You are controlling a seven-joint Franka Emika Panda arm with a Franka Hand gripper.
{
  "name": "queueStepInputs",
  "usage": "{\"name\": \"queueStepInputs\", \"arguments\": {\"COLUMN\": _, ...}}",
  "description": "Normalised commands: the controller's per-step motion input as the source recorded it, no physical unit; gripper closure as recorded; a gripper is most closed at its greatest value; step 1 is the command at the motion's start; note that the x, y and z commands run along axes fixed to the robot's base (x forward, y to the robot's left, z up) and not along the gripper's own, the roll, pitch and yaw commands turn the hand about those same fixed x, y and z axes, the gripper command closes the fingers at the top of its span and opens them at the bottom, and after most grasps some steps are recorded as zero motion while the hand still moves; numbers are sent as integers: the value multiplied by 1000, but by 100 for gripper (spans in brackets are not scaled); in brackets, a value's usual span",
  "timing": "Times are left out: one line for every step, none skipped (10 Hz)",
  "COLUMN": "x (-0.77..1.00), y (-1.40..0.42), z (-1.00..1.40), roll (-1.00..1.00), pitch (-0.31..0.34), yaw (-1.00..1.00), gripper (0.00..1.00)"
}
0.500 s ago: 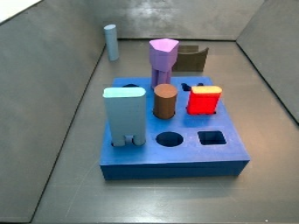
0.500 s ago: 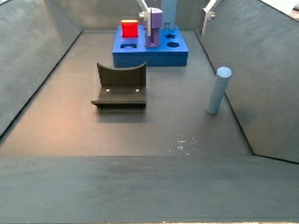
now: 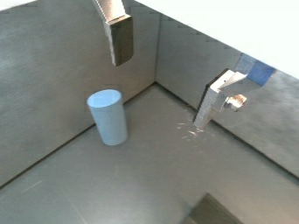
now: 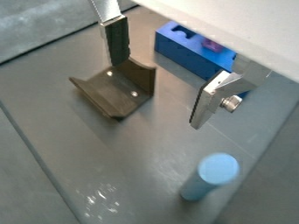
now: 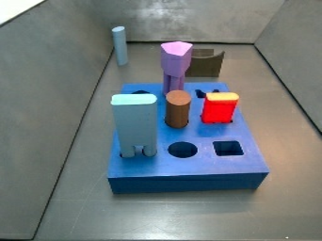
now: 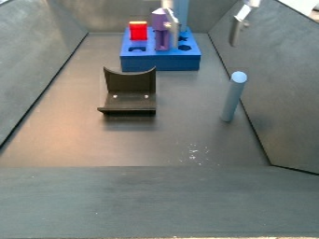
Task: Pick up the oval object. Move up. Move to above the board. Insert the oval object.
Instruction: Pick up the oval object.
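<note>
My gripper [image 3: 163,74] hangs in the air with its jaws spread wide and nothing between them; in both wrist views I see my two silver fingers [image 4: 114,39] well apart, one a long plate with a dark pad, the other [image 3: 218,98] carrying a small round knob. In a side view only a bit of my gripper [image 6: 244,13] shows, at the upper edge above the grey wall. The oval object [image 3: 107,116] stands upright on the grey floor, below my fingers and untouched, near the corner where the floor meets the walls. In a side view the oval object [image 6: 232,96] stands just beside the wall, well apart from the board [image 6: 159,54]; seen from the board's side, it [image 5: 120,44] stands far behind the board [image 5: 189,162] by the wall. The fixture [image 4: 115,90] sits on the floor on the same side of the board as the oval object [image 4: 208,178]. On the board stand a wide light-blue block [image 5: 134,124], a brown cylinder [image 5: 179,108], a red block [image 5: 221,106] and a purple peg [image 5: 175,64]; a round hole [image 5: 183,149] and a dark shaped hole [image 5: 228,148] lie open near the board's front edge.
</note>
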Motion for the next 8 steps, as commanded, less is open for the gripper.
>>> {"name": "queueStepInputs", "arguments": {"x": -914, "y": 83, "z": -260, "roll": -9, "pitch": -149, "yaw": -260, "gripper": 0}}
{"name": "queueStepInputs", "arguments": {"x": -786, "y": 106, "z": -411, "roll": -87, "pitch": -146, "yaw": -389, "gripper": 0}}
{"name": "queueStepInputs", "arguments": {"x": -734, "y": 131, "z": -477, "roll": -110, "pitch": -114, "yaw": -483, "gripper": 0}}
{"name": "queueStepInputs", "arguments": {"x": -711, "y": 94, "z": -617, "roll": -141, "pitch": -140, "yaw": -491, "gripper": 0}}
{"name": "queueStepInputs", "arguments": {"x": -689, "y": 0, "z": -720, "roll": -124, "pitch": -146, "yaw": -489, "gripper": 0}}
{"name": "queueStepInputs", "arguments": {"x": -591, "y": -134, "z": -723, "roll": -100, "pitch": -184, "yaw": -443, "gripper": 0}}
{"name": "queueStepInputs", "arguments": {"x": -160, "y": -226, "z": -611, "roll": -96, "pitch": -141, "yaw": -257, "gripper": 0}}
{"name": "queueStepInputs", "arguments": {"x": 14, "y": -109, "z": -426, "roll": -129, "pitch": -76, "yaw": -126, "gripper": 0}}
